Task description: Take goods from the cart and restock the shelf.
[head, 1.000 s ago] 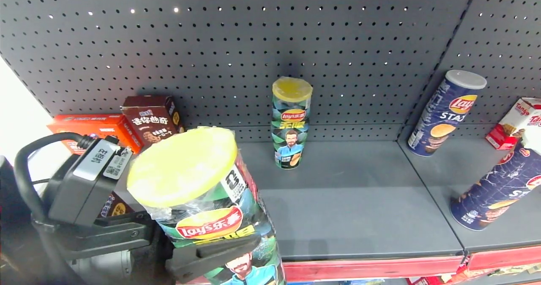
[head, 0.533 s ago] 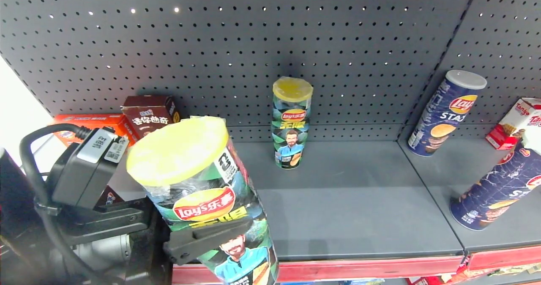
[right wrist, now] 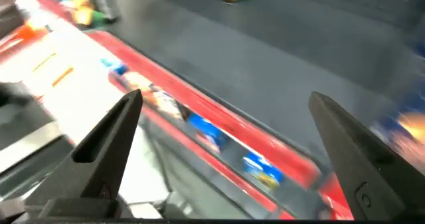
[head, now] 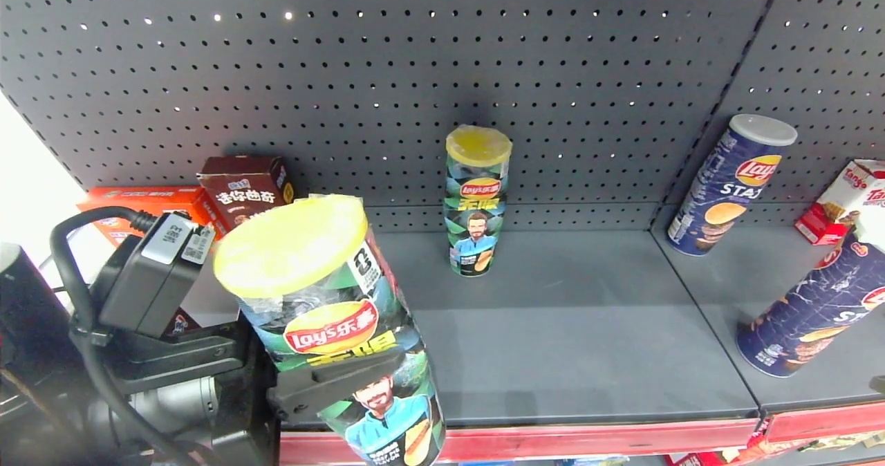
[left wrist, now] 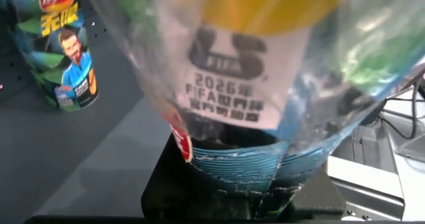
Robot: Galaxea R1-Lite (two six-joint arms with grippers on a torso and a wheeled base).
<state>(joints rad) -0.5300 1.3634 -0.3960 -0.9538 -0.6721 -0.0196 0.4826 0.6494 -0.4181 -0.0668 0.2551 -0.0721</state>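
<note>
My left gripper is shut on a green chips can with a yellow lid, held tilted at the front left edge of the grey shelf. One black finger crosses the can's front. The left wrist view has the held can close up, wrapped in clear film. A matching green can stands upright at the back middle of the shelf, and the left wrist view catches this same standing can too. My right gripper is open with nothing in it, hanging in front of the shelf's red front strip.
Two boxes, orange and brown, lie at the shelf's back left. On the neighbouring shelf to the right a blue can stands near the pegboard, another blue can stands nearer the front, and a red-and-white box sits behind. Bare shelf lies between the green cans.
My left gripper has carried the held can a little farther from the camera toward the shelf, so more of its lower end shows. The shelf goods have stayed put.
</note>
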